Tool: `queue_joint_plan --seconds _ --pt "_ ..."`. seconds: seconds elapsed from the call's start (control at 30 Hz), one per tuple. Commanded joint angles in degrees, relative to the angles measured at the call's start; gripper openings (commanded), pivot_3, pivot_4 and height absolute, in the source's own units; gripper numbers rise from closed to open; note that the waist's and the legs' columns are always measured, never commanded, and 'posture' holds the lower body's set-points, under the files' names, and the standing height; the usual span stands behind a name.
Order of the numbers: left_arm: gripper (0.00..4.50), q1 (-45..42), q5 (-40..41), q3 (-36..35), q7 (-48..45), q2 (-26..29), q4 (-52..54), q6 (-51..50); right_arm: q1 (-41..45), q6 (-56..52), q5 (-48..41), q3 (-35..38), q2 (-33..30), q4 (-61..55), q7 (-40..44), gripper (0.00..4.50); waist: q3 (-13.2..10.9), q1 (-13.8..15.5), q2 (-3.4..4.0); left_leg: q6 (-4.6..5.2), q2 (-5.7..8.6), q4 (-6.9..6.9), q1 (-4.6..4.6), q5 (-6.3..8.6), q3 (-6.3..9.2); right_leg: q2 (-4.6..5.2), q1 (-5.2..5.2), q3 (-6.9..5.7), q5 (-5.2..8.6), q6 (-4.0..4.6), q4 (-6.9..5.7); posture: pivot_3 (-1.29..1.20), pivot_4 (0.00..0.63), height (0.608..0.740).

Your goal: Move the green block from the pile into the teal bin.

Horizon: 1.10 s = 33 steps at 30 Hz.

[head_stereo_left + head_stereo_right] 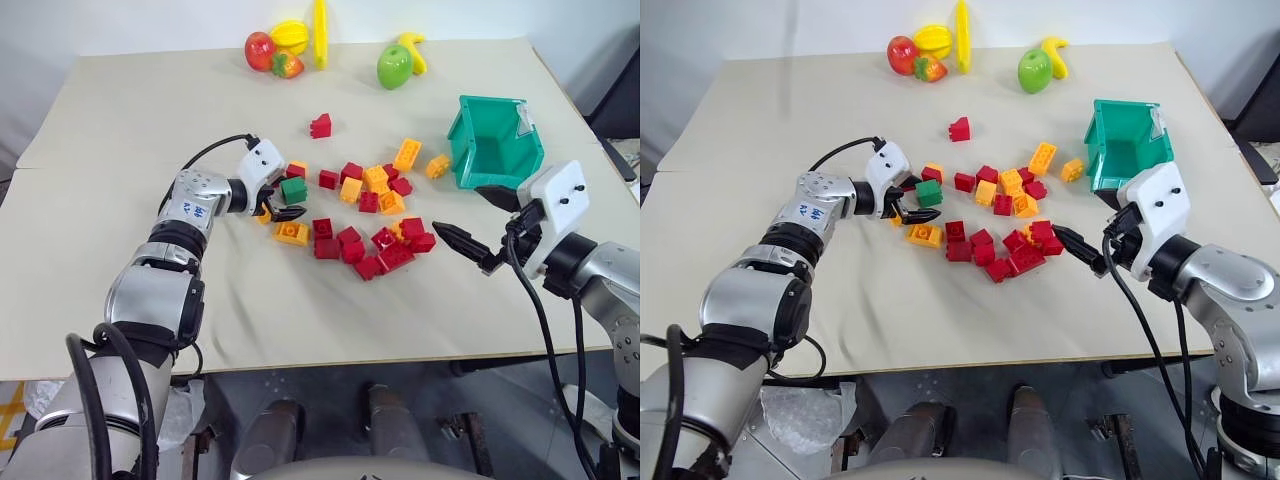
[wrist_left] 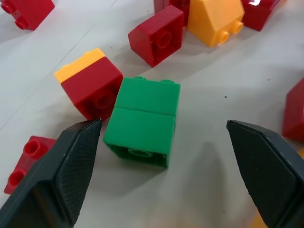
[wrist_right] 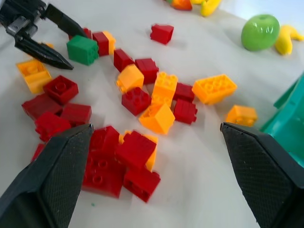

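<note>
The green block [image 1: 293, 189] sits on the table [image 1: 120, 130] at the left edge of the pile [image 1: 365, 225], touching a red-and-orange brick [image 2: 90, 83] on its far-left side. The left gripper [image 1: 277, 205] is at the block with its jaws apart, one finger [image 2: 71, 166] just beside it, nothing held. The right gripper [image 1: 1080, 247] hangs near the pile's right end, jaws wide apart and empty. The bin [image 1: 495, 145] stands right of the pile, beyond the right gripper.
</note>
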<state>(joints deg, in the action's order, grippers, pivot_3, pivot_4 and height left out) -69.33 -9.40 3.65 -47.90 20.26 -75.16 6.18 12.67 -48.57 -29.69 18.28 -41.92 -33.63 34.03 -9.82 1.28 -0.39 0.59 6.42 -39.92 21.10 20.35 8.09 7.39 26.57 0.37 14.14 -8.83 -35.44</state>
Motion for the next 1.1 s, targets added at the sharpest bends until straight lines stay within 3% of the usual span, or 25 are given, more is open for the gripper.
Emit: queue_joint_plan --seconds 0.03,0.27,0.3,0.67,0.8,1.1 --pt "3.60 -1.18 0.05 -0.37 -0.01 0.17 0.03 0.70 -0.52 0.84 -0.68 2.75 -0.75 -2.20 -0.98 4.50 0.00 0.05 0.00 0.00 0.00 -0.01 0.00 0.00 -0.01 0.00 0.00 0.00 0.00 0.00 0.00 0.00 0.150 0.740" --pt "1.48 -3.25 2.82 -2.31 -8.29 -0.11 1.37 0.19 -3.36 0.70 -1.49 5.43 -1.41 -3.16 -0.80 4.50 0.00 0.12 -0.01 0.01 0.02 -0.01 0.02 0.00 0.00 0.02 0.00 0.00 -0.01 -0.01 0.01 0.00 0.150 0.740" --pt "1.38 -3.86 3.97 -3.10 -9.82 -0.46 1.96 0.49 -3.90 0.75 -1.59 6.03 -1.64 -3.08 -0.63 4.50 -0.01 0.14 -0.01 0.01 0.02 -0.01 0.03 0.00 0.00 0.02 0.00 -0.01 -0.01 -0.01 0.01 0.00 0.150 0.740" --pt "1.37 -6.12 7.45 -1.42 -22.41 -9.29 10.66 0.98 -8.86 0.37 -2.08 14.17 -5.57 -1.75 0.99 4.50 -0.02 0.22 -0.04 0.09 0.06 -0.03 0.06 0.00 -0.04 0.04 -0.06 0.02 -0.07 -0.13 0.14 0.00 0.150 0.740" --pt "1.37 -4.45 6.21 2.17 -20.91 -19.52 12.41 1.98 -14.52 -0.60 -2.82 18.73 -6.60 -3.21 3.23 4.50 -0.02 0.72 -0.04 0.15 0.08 -0.03 0.06 -0.01 -0.08 0.05 -0.14 0.02 -0.11 -0.18 0.25 0.00 0.150 0.740" --pt "1.37 -3.69 2.62 7.80 -15.65 -28.80 8.98 4.01 -24.40 -1.28 -4.31 26.13 -5.13 -7.16 4.02 4.50 -0.04 1.20 -0.05 0.38 0.05 0.01 -0.06 0.00 -0.75 0.04 -0.19 0.30 -0.38 -0.33 0.79 0.00 0.150 0.740"
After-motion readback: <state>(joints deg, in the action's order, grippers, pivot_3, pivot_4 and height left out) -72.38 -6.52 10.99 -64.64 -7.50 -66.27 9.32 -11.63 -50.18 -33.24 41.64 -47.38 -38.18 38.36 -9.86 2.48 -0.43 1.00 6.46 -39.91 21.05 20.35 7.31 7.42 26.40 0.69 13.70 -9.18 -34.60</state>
